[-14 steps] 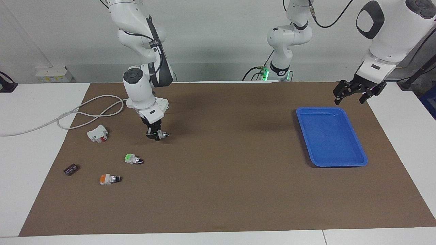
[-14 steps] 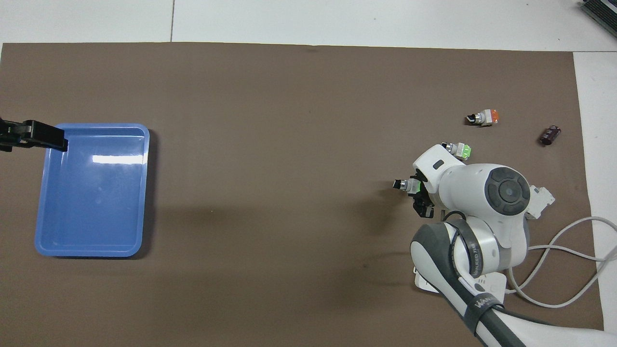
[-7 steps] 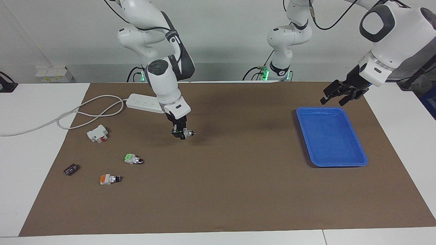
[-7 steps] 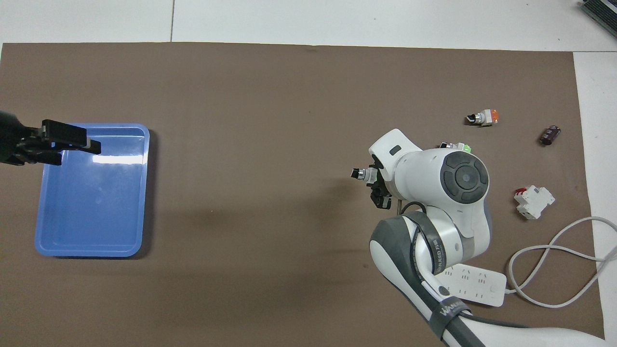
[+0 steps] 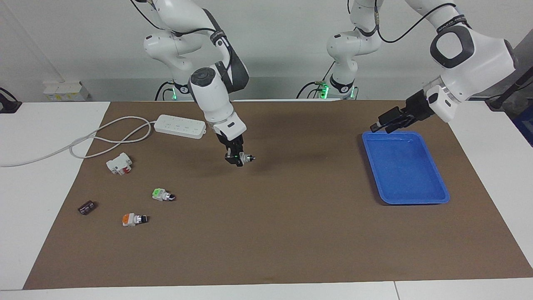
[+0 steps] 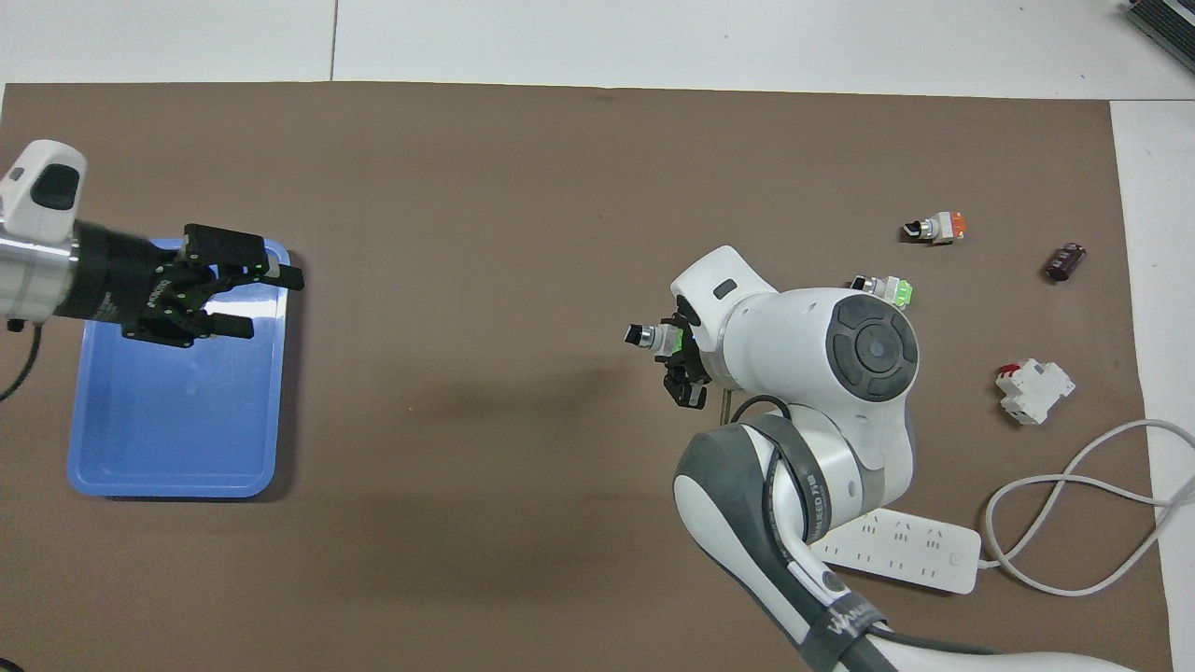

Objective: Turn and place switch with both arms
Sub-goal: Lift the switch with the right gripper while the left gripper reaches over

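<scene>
Two green switches (image 5: 163, 194), one orange (image 5: 134, 219).

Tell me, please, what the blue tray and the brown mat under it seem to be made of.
The blue tray looks like moulded plastic with a glossy finish: one even colour, rounded corners, and a bright light reflection on its floor. The brown mat looks like matte paper, felt or thin card: flat, dull, no shine. Which of these it is cannot be told.
</scene>
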Available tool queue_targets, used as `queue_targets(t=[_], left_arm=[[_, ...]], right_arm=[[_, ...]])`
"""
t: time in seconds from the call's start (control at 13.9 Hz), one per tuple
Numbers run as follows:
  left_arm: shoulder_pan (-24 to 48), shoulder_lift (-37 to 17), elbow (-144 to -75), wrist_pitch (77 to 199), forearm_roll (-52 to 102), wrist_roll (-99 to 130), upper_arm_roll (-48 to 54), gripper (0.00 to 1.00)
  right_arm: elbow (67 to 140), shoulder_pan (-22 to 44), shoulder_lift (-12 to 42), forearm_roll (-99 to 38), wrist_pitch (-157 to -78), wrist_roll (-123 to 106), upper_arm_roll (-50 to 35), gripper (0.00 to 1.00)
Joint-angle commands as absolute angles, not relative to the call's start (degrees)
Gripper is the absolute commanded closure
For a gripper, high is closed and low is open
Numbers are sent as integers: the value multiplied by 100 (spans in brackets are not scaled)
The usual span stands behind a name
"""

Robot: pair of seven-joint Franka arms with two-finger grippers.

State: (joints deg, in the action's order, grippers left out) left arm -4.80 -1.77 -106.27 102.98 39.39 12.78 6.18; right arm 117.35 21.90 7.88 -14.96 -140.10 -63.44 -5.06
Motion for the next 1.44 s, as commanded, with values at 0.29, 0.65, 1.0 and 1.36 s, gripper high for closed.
queue_targets(t=[0.29, 0.65, 1.0, 1.36], left_arm=[[693, -79, -11180, 11811, 4482, 4170, 580, 19], [1291, -79, -11513, 13085, 4482, 6535, 571, 26], [1468, -9, -11733, 13183, 4412, 8145, 563, 38], [1854, 88, -11997, 13096, 4368, 9174, 563, 45]], right_arm=[[11549, 2188, 835, -1889, -13896, -6012, -668, 100], [11540, 2188, 844, -2320, -13965, -6012, -756, 100], [11461, 2188, 826, -2671, -14001, -6012, -993, 100], [11452, 2188, 625, -2716, -13931, -6134, -1116, 100]])
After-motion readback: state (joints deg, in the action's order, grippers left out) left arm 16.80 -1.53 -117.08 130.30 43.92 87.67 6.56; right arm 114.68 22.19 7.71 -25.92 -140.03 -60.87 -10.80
